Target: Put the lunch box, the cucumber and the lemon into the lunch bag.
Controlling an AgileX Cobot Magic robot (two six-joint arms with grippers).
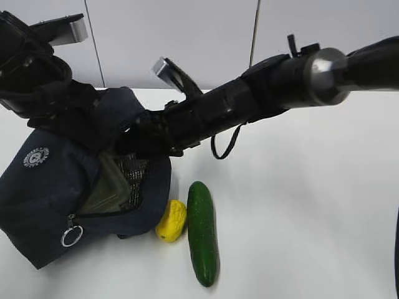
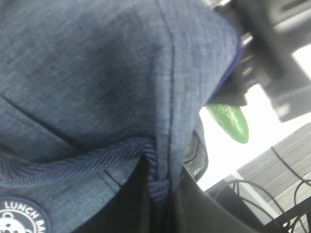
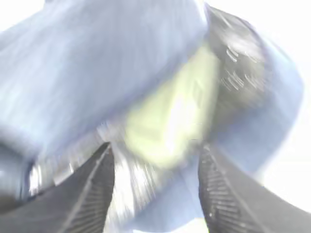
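I see the boxy navy fabric lunch bag (image 1: 47, 199) lying open, sage-lidded lunch box (image 1: 109, 187) inside; bumpy yellow lemon (image 1: 171, 221) and long dark-green cucumber (image 1: 203, 232) lie beside it.

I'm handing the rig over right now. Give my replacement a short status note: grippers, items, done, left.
Left gripper: shut, pinching the lunch bag fabric near its top, seemingly holding the mouth open.
Right gripper: jaws apart at the bag's opening, nothing clearly held.
Lunch box: green lid visible inside the bag, so done.
Lemon and cucumber: on the table beside the bag, lemon touching it.
Left: load both.
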